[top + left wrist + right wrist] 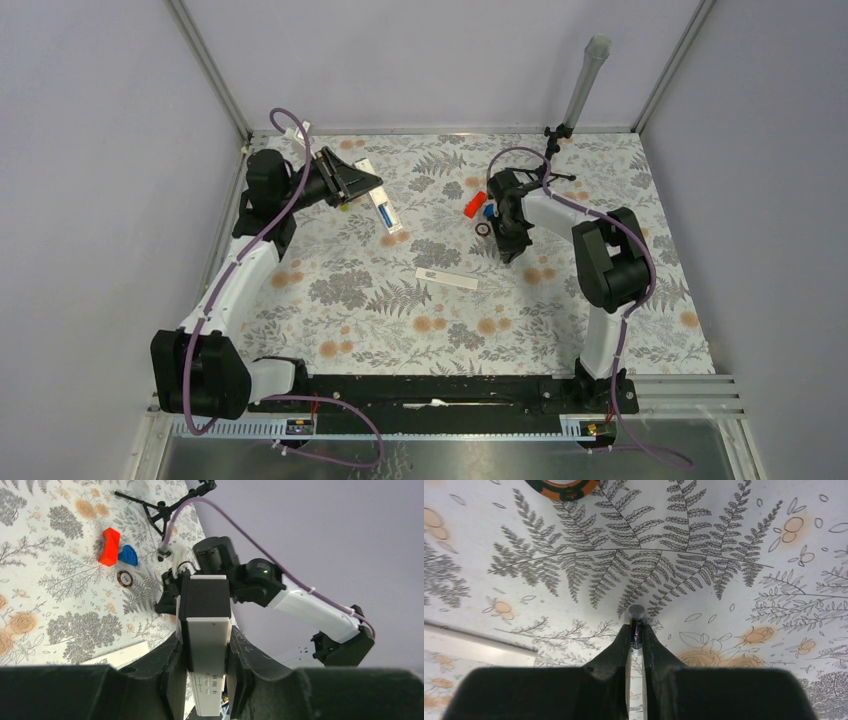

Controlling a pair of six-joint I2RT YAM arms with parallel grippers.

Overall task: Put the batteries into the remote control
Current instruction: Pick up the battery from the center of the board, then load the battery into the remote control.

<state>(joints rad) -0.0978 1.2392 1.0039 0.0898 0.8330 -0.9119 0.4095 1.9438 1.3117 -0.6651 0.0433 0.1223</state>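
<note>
Your left pincer (pixel 206 656) squeezes the white remote control (pixel 207 630) from both sides. The remote's dark end sticks out in front. You hold it over the far left part of the tabletop (pixel 560 330). Your right pincer (pixel 636 636) pinches one small battery (pixel 636 615), low over the tabletop. The red block (pixel 472 205) and the blue piece (pixel 489 211) lie just beside that pincer.

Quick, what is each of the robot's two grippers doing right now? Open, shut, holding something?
Left gripper: closed, holding the remote control.
Right gripper: closed, holding a battery.
</note>
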